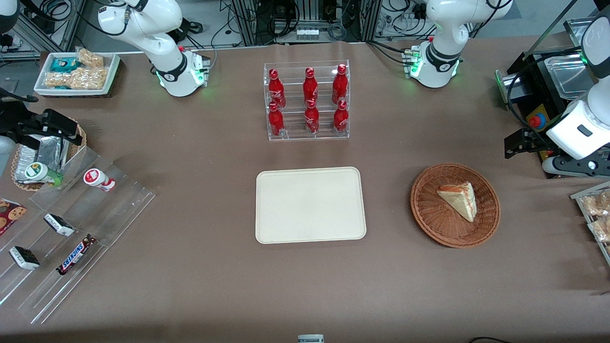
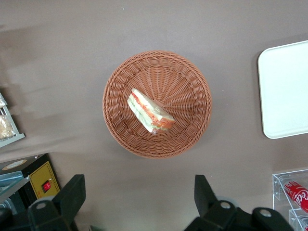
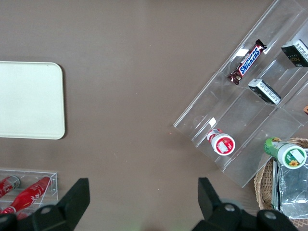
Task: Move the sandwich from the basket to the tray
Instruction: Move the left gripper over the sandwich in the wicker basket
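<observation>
Left wrist view cut the claw point(image 2: 139, 202) off at the frame edge, so only its two dark fingers point(image 2: 72, 195) showed, spread wide apart and holding nothing, raised well above the worktop point(image 2: 57, 43). One sandwich point(image 2: 149, 111) lay directly under the claw's forward reach, inside the single round wicker basket point(image 2: 192, 77), resting on the basket floor with its red-orange and green filling edge showing. One cream tray point(image 2: 286, 91) lay well apart from the claw, toward the parked arm's end, and only part of it was in frame; it was bare. A corner of a clear rack with one red bottle point(image 2: 296, 192) was partly visible just beside the claw. From the front view, the claw point(image 1: 517, 143) sat at the working arm's end, its fingers hard to make out against dark equipment. That view showed six red bottles point(image 1: 310, 85) in the clear rack point(image 1: 307, 138), farther from the camera than the tray point(image 1: 310, 205), with the sandwich point(image 1: 460, 200) in the basket point(image 1: 429, 209) beside the tray.
</observation>
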